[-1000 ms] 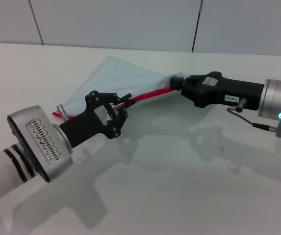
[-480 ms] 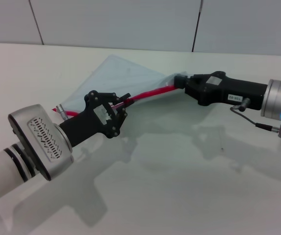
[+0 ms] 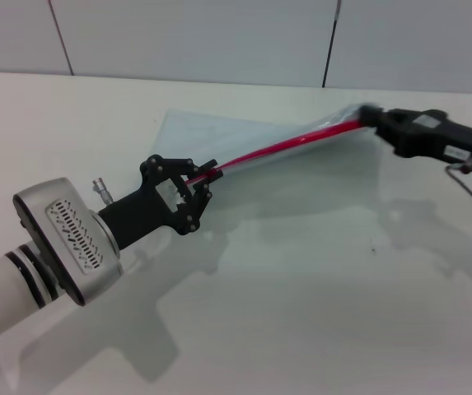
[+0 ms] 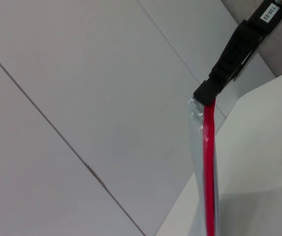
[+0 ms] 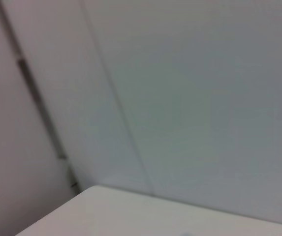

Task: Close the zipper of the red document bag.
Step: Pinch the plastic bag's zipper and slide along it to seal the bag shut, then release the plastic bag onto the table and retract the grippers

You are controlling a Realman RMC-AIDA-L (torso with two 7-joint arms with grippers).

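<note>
Zipper [image 3: 289, 146] (one): left gripper [image 3: 203, 174] fingers clamped; right gripper [image 3: 371, 117] fingers clamped.

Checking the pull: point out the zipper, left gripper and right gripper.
zipper [image 3: 277, 149], head view, mid red strip.
left gripper [image 3: 205, 176], head view, fingertips at zipper.
right gripper [image 3: 369, 115], head view, tip on bag corner.

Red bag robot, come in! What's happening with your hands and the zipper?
Left gripper clamped on near end of zipper. Right gripper at far end, gripping there. Red document bag lifted, stretched taut. Nothing in the way.
</note>
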